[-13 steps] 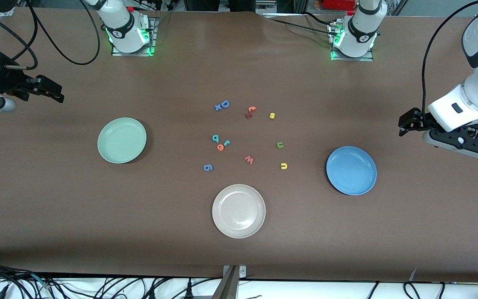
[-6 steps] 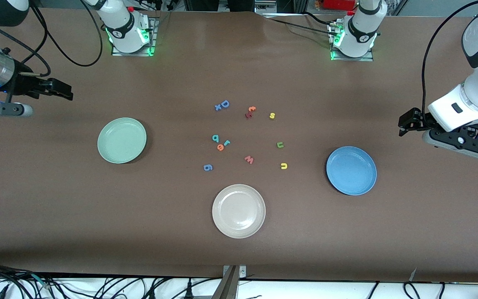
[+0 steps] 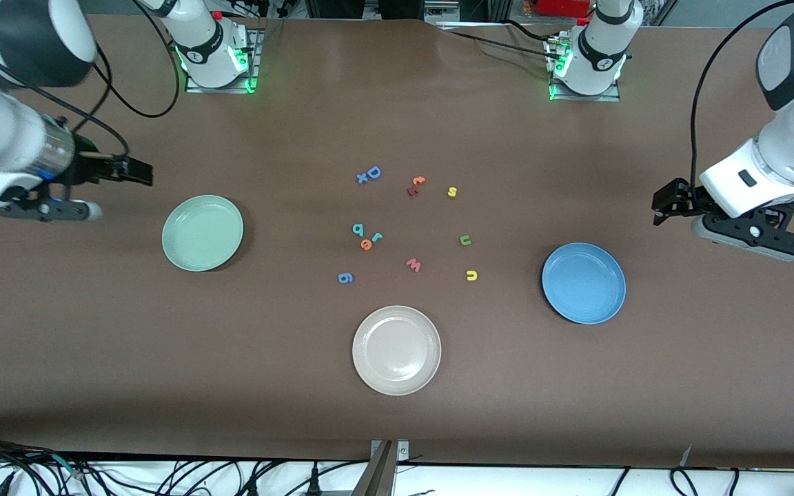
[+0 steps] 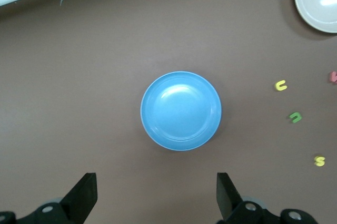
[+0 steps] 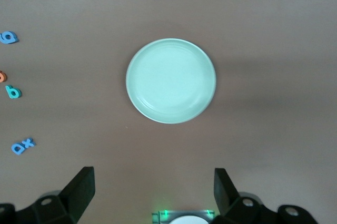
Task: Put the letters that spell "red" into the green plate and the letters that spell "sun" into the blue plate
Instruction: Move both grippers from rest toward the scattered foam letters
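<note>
Letters lie scattered about the middle of the brown tabletop (image 3: 94,344), none of them in a plate. The teal "d" (image 3: 358,229), the teal "r" (image 3: 377,237) and the orange "e" (image 3: 366,244) sit bunched together, the "e" touching or all but touching the "r". Toward the left arm's end, the yellow "s" (image 3: 452,192), the green "u" (image 3: 465,240) and the yellow "n" (image 3: 471,275) are strung out apart from one another, the "s" farthest from the front camera and the "n" nearest.

The green plate (image 3: 202,233) rests toward the right arm's end with nothing in it; the blue plate (image 3: 584,283) rests toward the left arm's end, likewise bare inside.

Among the rest, a blue "D" (image 3: 373,172) touches a small blue "x" (image 3: 362,178), an orange and a dark red letter (image 3: 415,185) lie together near the "s", a pink "w" (image 3: 413,264) sits between the two groups, and a blue "g" (image 3: 345,277) lies near the cream-white plate (image 3: 396,350), which is nearest the front camera.

The right hand (image 3: 136,172) hangs in the air over bare tabletop just beside the green plate, its fingers spread wide and holding nothing. The left hand (image 3: 666,203) hangs over bare tabletop near the blue plate, also wide open and holding nothing.
</note>
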Controlling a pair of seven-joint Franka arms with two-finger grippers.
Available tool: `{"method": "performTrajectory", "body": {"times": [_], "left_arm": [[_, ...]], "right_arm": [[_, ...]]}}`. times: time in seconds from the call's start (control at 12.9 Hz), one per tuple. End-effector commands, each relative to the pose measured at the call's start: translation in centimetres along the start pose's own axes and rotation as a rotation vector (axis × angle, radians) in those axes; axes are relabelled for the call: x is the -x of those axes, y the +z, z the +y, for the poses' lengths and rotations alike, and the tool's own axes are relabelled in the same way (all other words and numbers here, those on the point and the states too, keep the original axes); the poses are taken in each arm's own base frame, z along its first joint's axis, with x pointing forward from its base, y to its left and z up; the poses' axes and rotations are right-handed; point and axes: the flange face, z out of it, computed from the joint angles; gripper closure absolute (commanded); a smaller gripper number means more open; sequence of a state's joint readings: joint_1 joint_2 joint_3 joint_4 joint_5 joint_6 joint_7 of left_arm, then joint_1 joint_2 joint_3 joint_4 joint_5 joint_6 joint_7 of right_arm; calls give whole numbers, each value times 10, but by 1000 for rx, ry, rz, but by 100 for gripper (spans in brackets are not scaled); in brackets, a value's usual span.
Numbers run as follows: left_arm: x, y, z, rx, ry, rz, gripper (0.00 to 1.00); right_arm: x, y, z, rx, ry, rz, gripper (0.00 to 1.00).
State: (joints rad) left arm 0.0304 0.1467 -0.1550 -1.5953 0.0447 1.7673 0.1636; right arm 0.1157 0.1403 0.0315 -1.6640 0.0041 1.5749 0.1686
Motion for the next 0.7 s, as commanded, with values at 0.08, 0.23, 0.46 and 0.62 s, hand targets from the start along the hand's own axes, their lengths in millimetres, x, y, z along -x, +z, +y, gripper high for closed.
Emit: {"method": "performTrajectory", "body": {"times": [0.08, 0.23, 0.46, 0.62], "left_arm": [[-12, 11, 46, 43, -98, -27, 0], [-22, 36, 61, 52, -147, -60, 0], [-42, 84, 113, 52, -234, -111, 0], [-52, 119, 138, 53, -286, -138, 0]], "right_arm": [[-34, 62, -84, 22, 67, 20, 0], [-47, 98, -136, 15, 143, 67, 0], [-59, 150, -188, -9, 265, 100, 0], [-56, 175, -227, -38, 378, 123, 0]]}}
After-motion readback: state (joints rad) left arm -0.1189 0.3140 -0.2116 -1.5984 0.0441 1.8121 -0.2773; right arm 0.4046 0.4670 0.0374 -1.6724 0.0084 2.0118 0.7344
